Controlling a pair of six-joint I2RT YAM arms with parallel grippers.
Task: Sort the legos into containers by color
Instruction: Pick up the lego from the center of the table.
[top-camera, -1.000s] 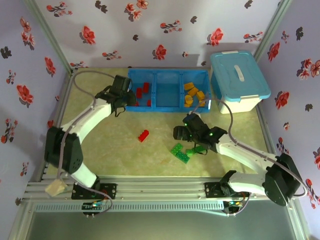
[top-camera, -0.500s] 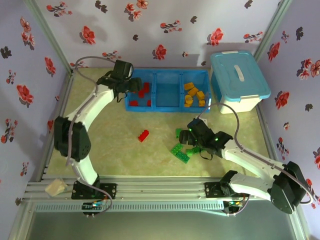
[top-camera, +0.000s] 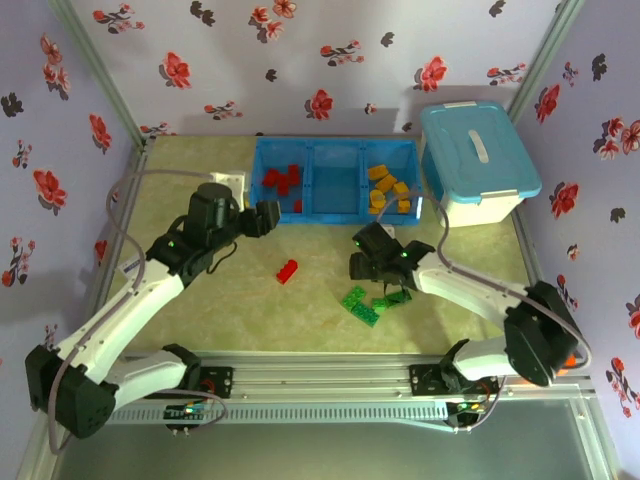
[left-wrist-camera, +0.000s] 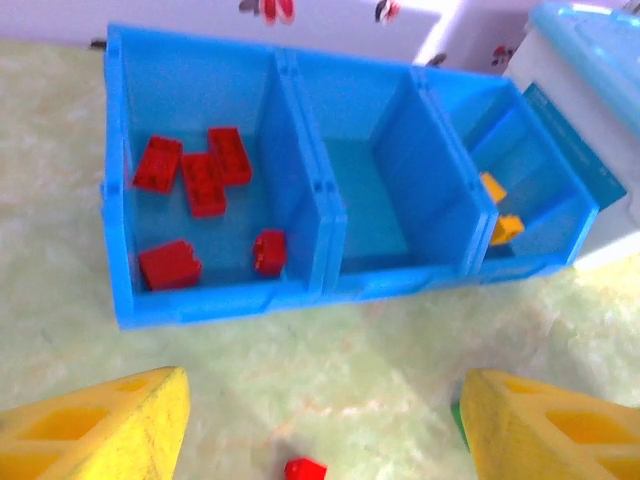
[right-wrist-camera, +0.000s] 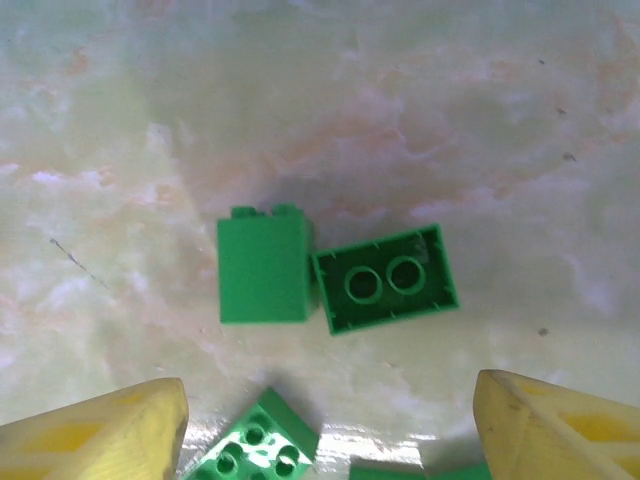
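Observation:
The containers are three joined compartments of a low blue tray (top-camera: 335, 212) (left-wrist-camera: 215, 305). Several red legos (left-wrist-camera: 205, 185) (top-camera: 283, 180) lie in its left compartment, the middle one holds nothing, and orange legos (top-camera: 388, 190) (left-wrist-camera: 500, 215) lie in the right one. One red lego (top-camera: 287, 270) (left-wrist-camera: 304, 468) rests on the table. My left gripper (top-camera: 264, 217) (left-wrist-camera: 325, 430) hovers in front of the tray, open, high above the table. Green legos (top-camera: 365, 302) lie in a loose group. My right gripper (top-camera: 361, 260) (right-wrist-camera: 330, 430) hangs open over them, with two green bricks (right-wrist-camera: 262, 265) (right-wrist-camera: 385, 278) ahead and another (right-wrist-camera: 255, 445) by its left finger.
A light-blue lidded tub (top-camera: 478, 160) (left-wrist-camera: 590, 60) stands right of the tray at the back right. Flowered walls close in the table on three sides. Bare tabletop stretches across the left and the near middle.
The left gripper opened over the red compartment, then drew back toward me to just in front of the tray. The right gripper shifted slightly left and farther over the green bricks, its jaws narrowing a little.

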